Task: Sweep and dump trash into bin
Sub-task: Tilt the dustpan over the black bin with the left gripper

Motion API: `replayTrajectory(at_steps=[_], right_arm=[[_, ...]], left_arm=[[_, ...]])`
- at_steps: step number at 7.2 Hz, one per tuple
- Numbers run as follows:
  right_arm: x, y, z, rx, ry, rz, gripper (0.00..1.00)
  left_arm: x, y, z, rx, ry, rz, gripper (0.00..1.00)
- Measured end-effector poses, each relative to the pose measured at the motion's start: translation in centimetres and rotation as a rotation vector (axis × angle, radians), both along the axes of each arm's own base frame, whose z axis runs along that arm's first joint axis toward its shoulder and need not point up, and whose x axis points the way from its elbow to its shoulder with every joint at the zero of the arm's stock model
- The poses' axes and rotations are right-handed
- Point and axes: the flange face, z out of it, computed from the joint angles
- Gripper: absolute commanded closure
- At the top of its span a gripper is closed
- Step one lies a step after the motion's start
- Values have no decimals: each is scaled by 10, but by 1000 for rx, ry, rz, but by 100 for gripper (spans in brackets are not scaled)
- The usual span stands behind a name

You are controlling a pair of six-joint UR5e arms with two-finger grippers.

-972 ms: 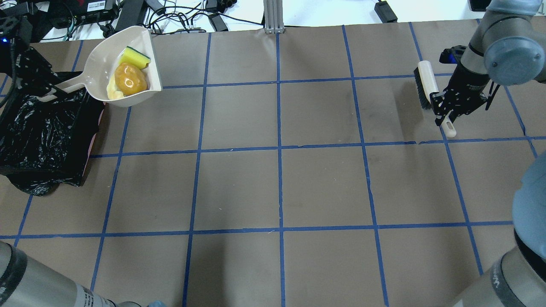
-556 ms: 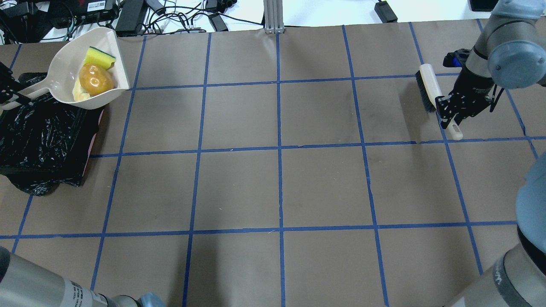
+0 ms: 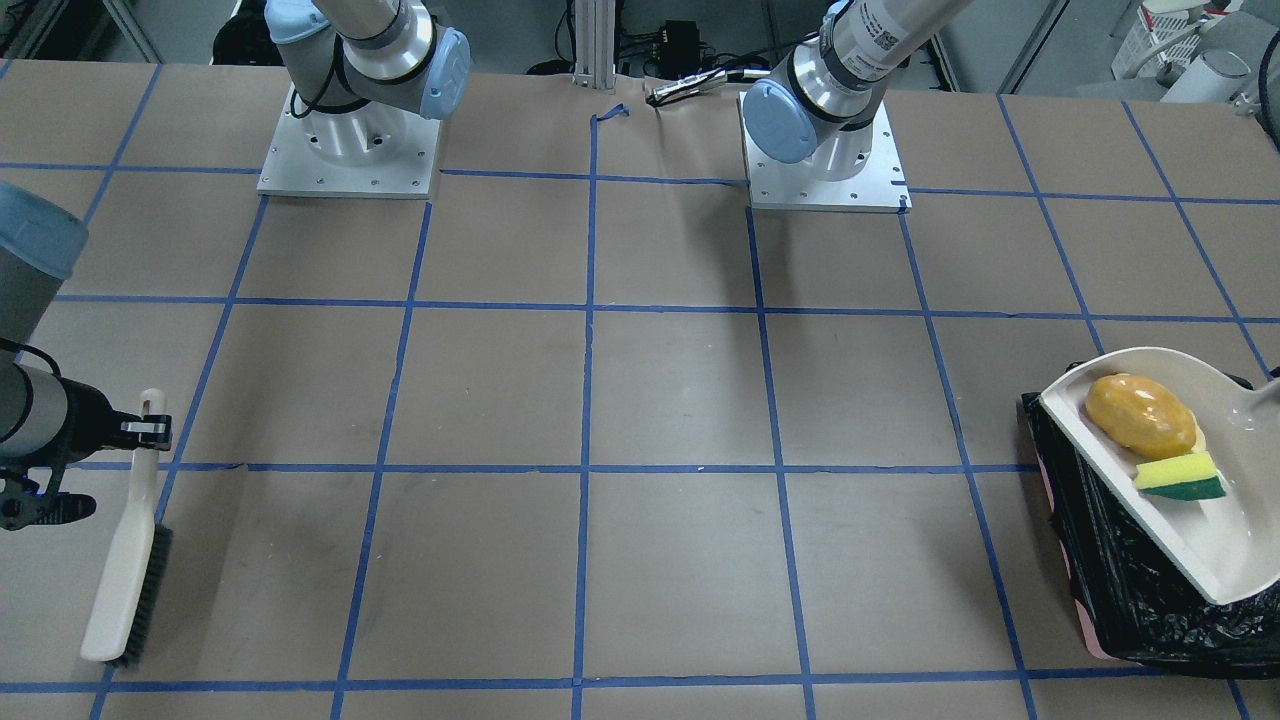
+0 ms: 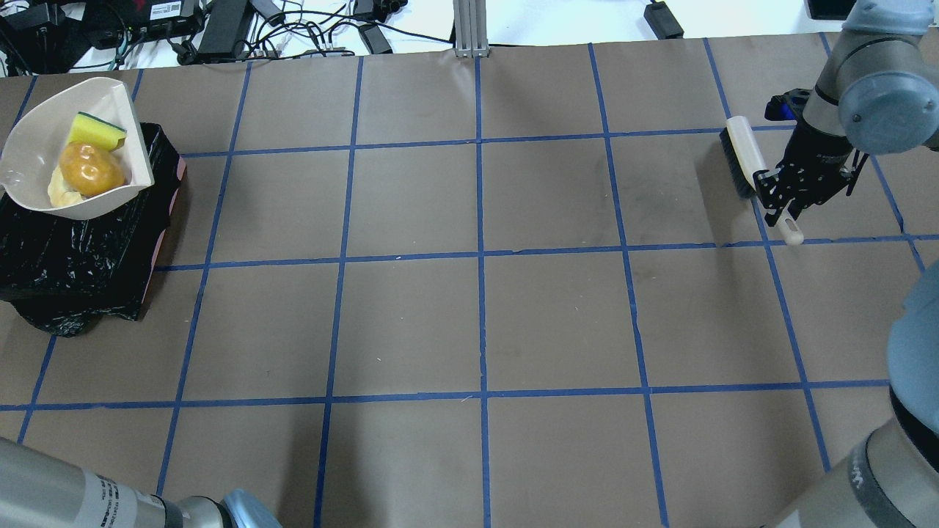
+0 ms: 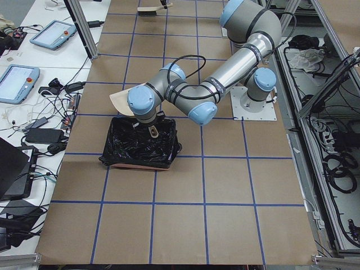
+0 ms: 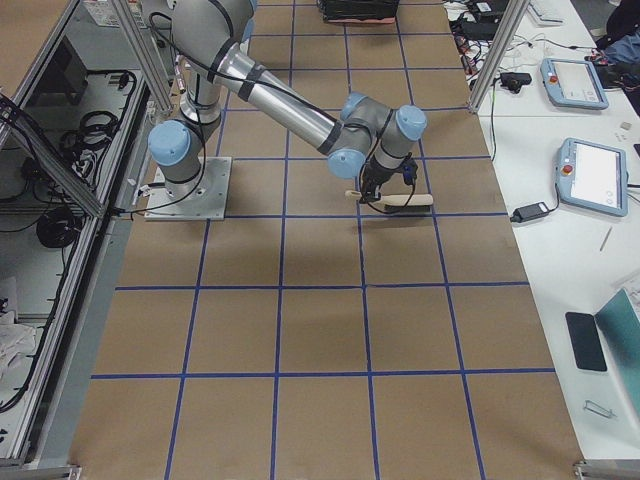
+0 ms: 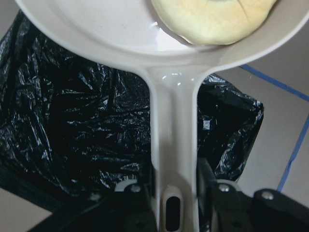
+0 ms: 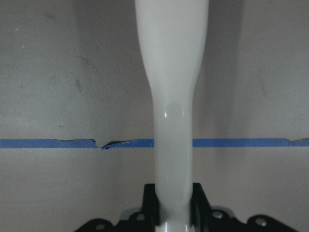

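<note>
Left claw [image 7: 174, 199], dustpan [image 4: 28, 150] above crinkly black bin [image 4: 73, 242]

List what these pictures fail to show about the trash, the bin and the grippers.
1. Croissant-like piece: overhead, mostly under the potato; left wrist view, cut by the top edge.
2. Bin interior: overhead, partly covered by the dustpan.
3. Left gripper: beyond the frame edge in overhead and front-facing views.

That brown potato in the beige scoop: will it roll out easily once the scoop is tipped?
Probably: the potato is rounded and glossy, so it should roll or slide on the smooth dustpan. It looks the bulkiest piece, so it is likely the heaviest. The flat-sided sponge beside it may lag behind.
</note>
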Motion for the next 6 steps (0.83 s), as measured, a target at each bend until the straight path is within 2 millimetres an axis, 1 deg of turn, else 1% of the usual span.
replayTrajectory(at_steps=[1,2,3,4,5,6], right_arm=[[1,1,-2,4,-5,0,100],[2,3,-4,7,-9,3,100],[2,4,-7,10,-10,4,93],[2,5,-8,12,-9,5,93],[2,6,-9,14,-9,5,89],[2,6,-10,14,-9,6,67]], left_arm=[[20,11,2,5,-17,18,100],[35,18,5,3,-35,18,100],[47,21,6,0,-53,13,100],[58,24,5,4,-69,15,100],[72,29,3,15,-103,8,100],[83,31,0,23,-144,-15,100]])
